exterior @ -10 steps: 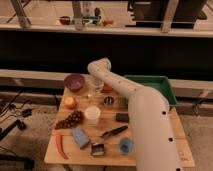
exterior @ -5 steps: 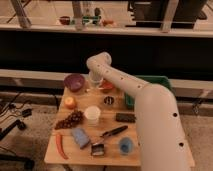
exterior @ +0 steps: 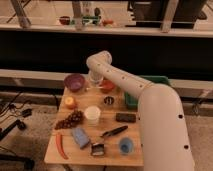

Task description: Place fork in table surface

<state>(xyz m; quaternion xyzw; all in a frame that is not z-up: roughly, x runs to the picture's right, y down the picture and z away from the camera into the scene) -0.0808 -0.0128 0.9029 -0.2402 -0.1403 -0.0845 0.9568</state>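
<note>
- Fork: thin silvery sliver at the table's far edge, between purple bowl and red bowl.
- Gripper has swung back over it; finger state cannot be told.
- Whether placement is done or still to come cannot be told.

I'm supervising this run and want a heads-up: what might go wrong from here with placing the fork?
The tool sits at the table's far edge, between the purple bowl and the red bowl, so lowering may bump either. The fork seems to be near that edge and might slide off the table surface.
</note>
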